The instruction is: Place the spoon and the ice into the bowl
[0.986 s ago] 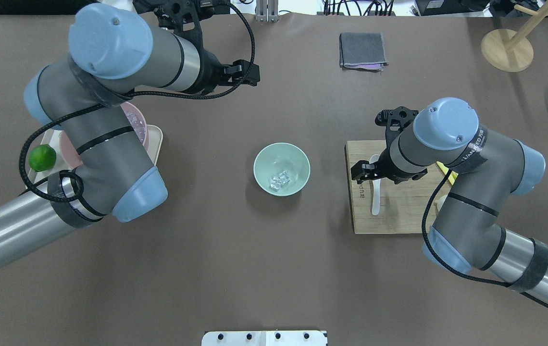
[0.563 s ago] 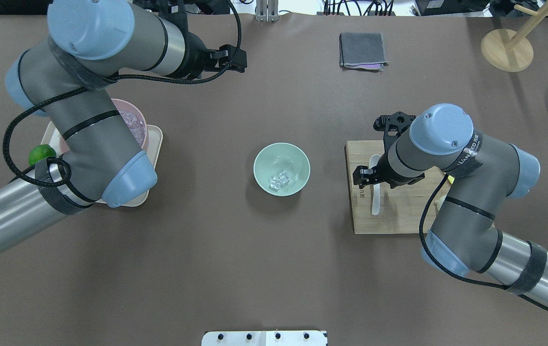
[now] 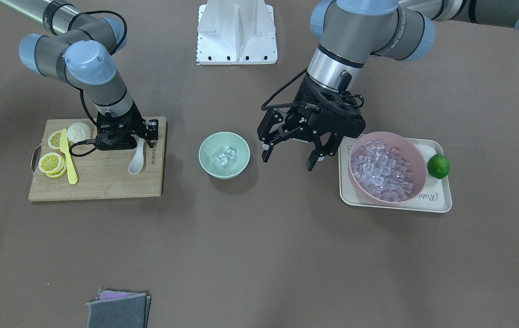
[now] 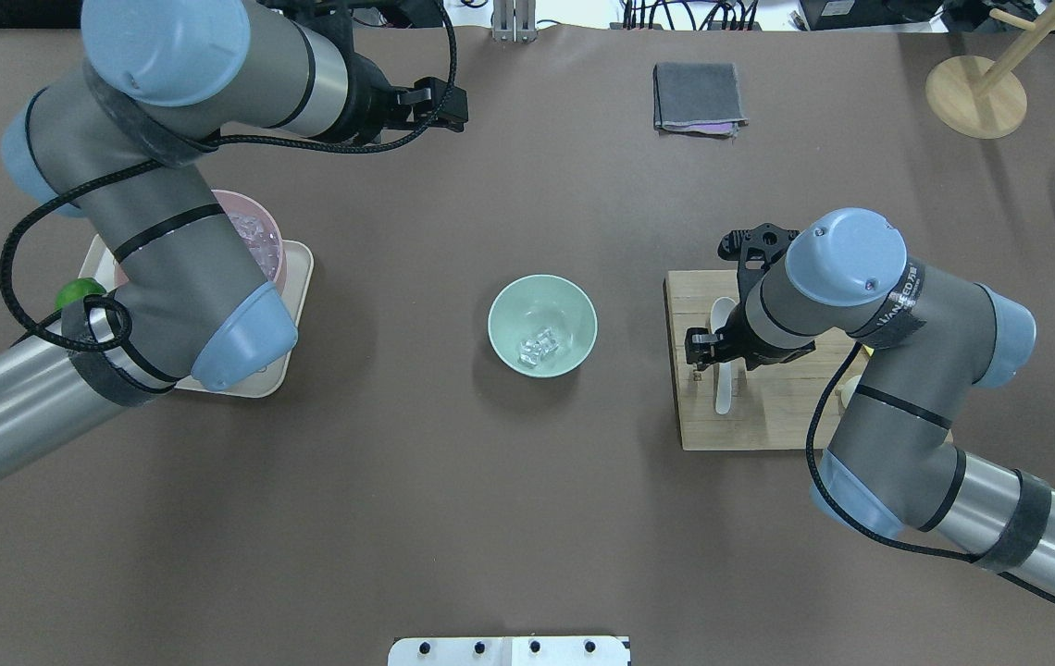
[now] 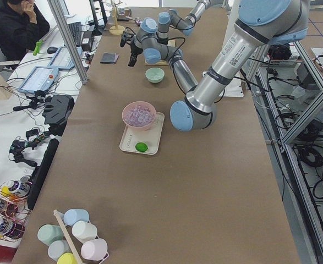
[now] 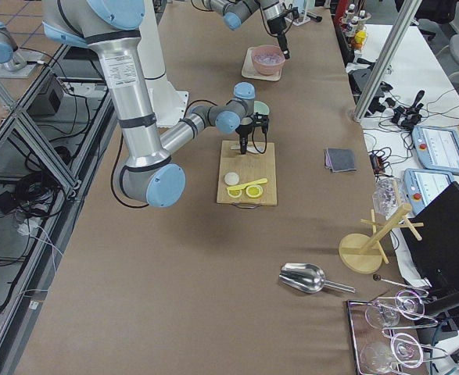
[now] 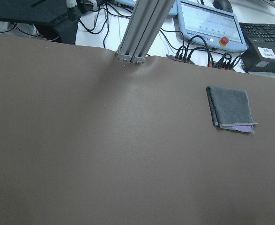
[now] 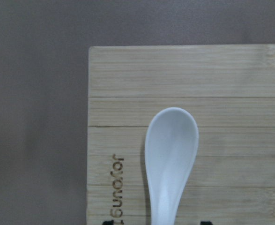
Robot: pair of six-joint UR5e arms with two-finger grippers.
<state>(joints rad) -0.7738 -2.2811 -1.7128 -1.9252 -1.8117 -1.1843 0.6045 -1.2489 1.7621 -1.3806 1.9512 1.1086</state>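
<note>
The white spoon [image 3: 136, 160] lies on the wooden cutting board [image 3: 100, 184], also in the overhead view [image 4: 722, 375]. My right gripper [image 3: 128, 136] is low over it, open, its fingertips on either side of the handle in the right wrist view [image 8: 156, 223]. The mint-green bowl [image 3: 208, 160] stands mid-table and holds a few clear ice cubes [image 3: 225, 156], also seen from overhead [image 4: 539, 347]. My left gripper [image 3: 287, 159] is open and empty, raised above the table between the mint bowl and the pink bowl [image 3: 416, 157], which is full of ice [image 3: 382, 171].
The pink bowl and a lime [image 3: 438, 166] sit on a cream tray [image 3: 437, 202]. Lemon slices [image 3: 51, 162], a yellow knife [image 3: 69, 161] and a white bun [image 3: 79, 131] share the board. A folded grey cloth [image 4: 696, 95] lies at the far side.
My right gripper has come down along the spoon, over its handle. My left arm has swung further left and away, its gripper still open.
</note>
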